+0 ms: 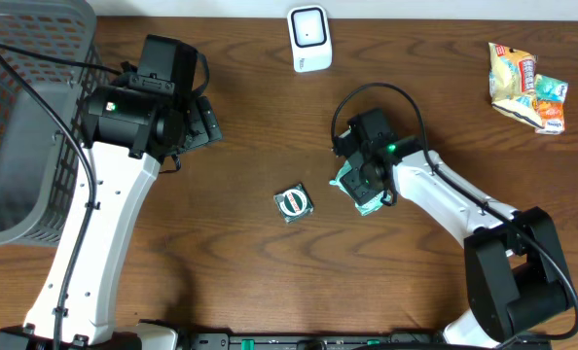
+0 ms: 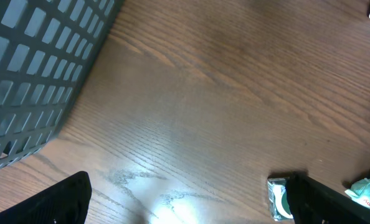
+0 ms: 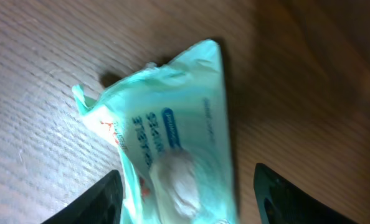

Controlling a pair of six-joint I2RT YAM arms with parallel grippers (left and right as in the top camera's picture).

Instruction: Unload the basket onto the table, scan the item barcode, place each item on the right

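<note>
A teal packet (image 3: 172,124) with blue print lies on the wooden table, its barcode not showing. My right gripper (image 3: 188,202) straddles it with the jaws open: the left finger (image 3: 101,202) is against the packet's edge and the right finger (image 3: 291,199) stands clear of it. From overhead the packet (image 1: 360,197) peeks out under the right gripper (image 1: 360,178). A white scanner (image 1: 308,37) stands at the table's far edge. My left gripper (image 1: 206,122) hovers wide open beside the basket, nothing between its fingers (image 2: 60,199).
A grey mesh basket (image 1: 21,126) fills the left side. A small green and white packet (image 1: 293,202) lies mid-table, also beside the left wrist's right finger (image 2: 277,199). Yellow snack bags (image 1: 527,86) sit at the far right.
</note>
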